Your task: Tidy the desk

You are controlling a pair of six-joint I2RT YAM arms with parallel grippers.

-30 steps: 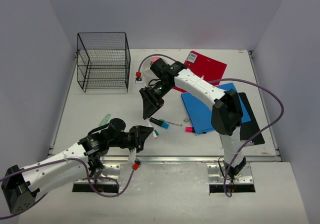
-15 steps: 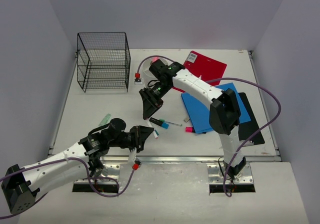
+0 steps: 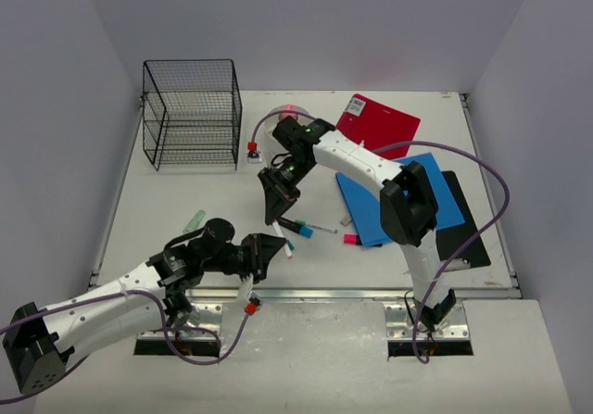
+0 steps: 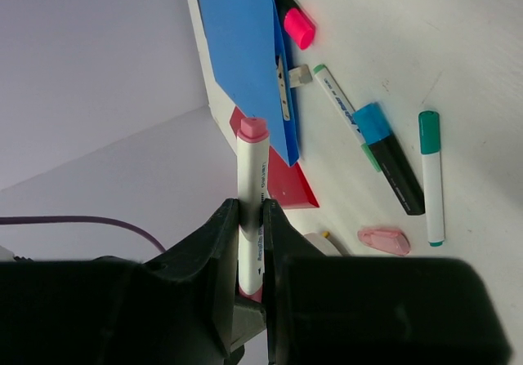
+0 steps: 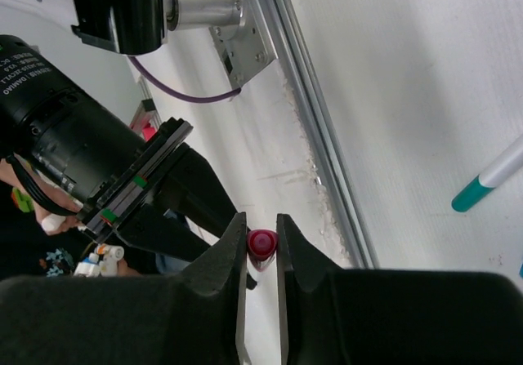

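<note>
Probably mid-handover over the near edge of the desk (image 3: 167,210): white marker (image 4: 252,177) clamped crosswise in left gripper (image 4: 250,210), fingers of right gripper (image 5: 261,218) nearly together about its pink end (image 5: 262,247), actual contact unclear; next, secure right-hand hold before loosening left.

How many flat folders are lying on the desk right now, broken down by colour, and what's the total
Red folder: 1
Blue folder: 1
Black folder: 1
Total: 3
</note>
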